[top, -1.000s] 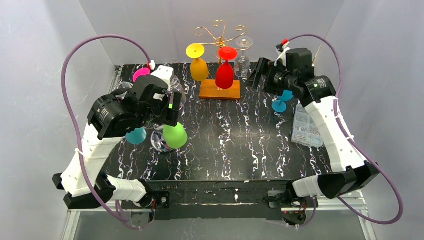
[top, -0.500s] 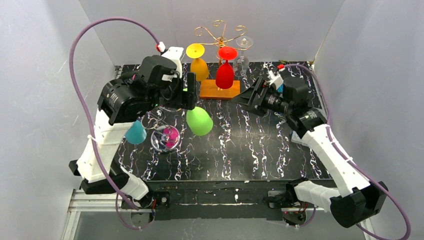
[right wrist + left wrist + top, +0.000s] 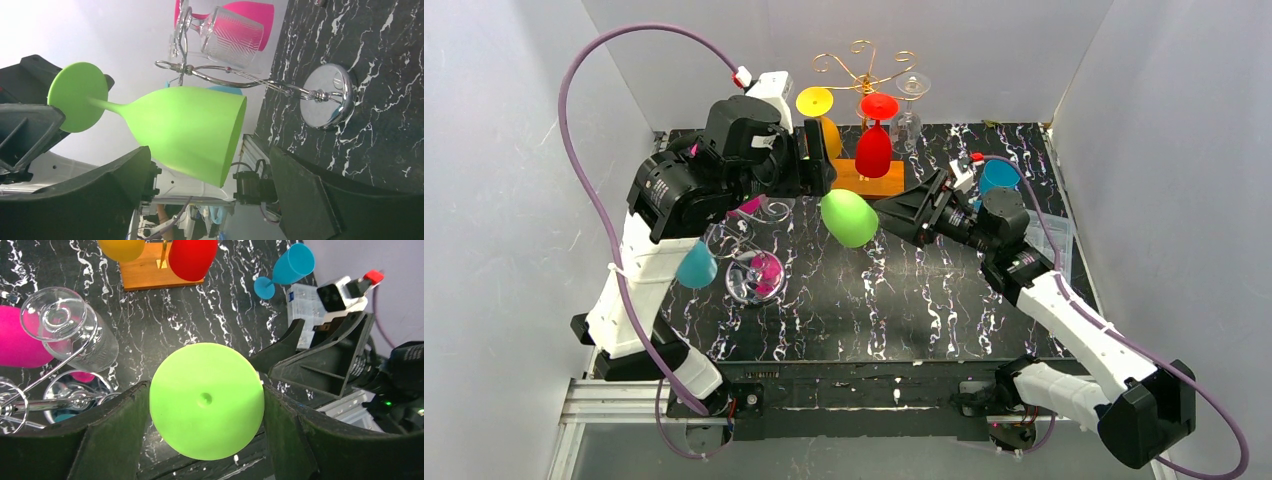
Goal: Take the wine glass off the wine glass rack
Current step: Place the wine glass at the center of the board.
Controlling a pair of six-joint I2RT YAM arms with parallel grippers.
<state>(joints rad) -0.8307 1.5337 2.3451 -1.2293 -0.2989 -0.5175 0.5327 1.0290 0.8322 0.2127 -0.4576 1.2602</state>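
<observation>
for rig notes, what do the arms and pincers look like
The left arm and right arm have white shells and black joints. A purple cable with a red-tipped plug runs to each wrist. The left pincer and right pincer have broad black fingers.

Site: robotics lab test cell | plain grey wall panels [image 3: 514, 120] enclose a black marbled worktop [image 3: 904, 300] | aluminium frame rail [image 3: 584, 405] at near edge | purple cables [image 3: 563, 110] looping overhead

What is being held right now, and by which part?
The left end effector grips the green wine glass by the edge of its round foot; the right end effector stands open close to the bowl, not gripping.
</observation>
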